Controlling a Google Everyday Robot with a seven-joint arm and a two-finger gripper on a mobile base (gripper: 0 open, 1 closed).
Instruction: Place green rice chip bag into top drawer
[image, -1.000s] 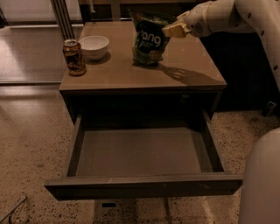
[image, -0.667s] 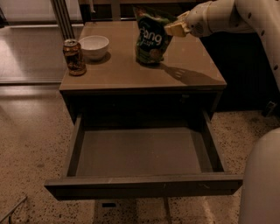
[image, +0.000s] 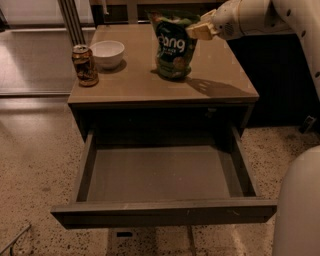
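Note:
The green rice chip bag (image: 172, 46) stands upright on the near middle of the tan table (image: 150, 87), white "dang" lettering facing me. My gripper (image: 198, 31) reaches in from the right at the end of the white arm and is shut on the bag's upper right edge. The bag's bottom is at or just above the tabletop; I cannot tell which. The top drawer (image: 160, 175) is pulled fully open below the table, its grey bottom bare, its front panel (image: 165, 212) nearest me.
A soda can (image: 85, 65) and a white bowl (image: 107, 52) stand at the table's far left. My white robot body (image: 300, 210) fills the lower right. Speckled floor lies around the table, with a dark cabinet behind at the right.
The bag has shifted slightly right and its top has risen a little in the gripper's hold. The drawer, can and bowl have not moved.

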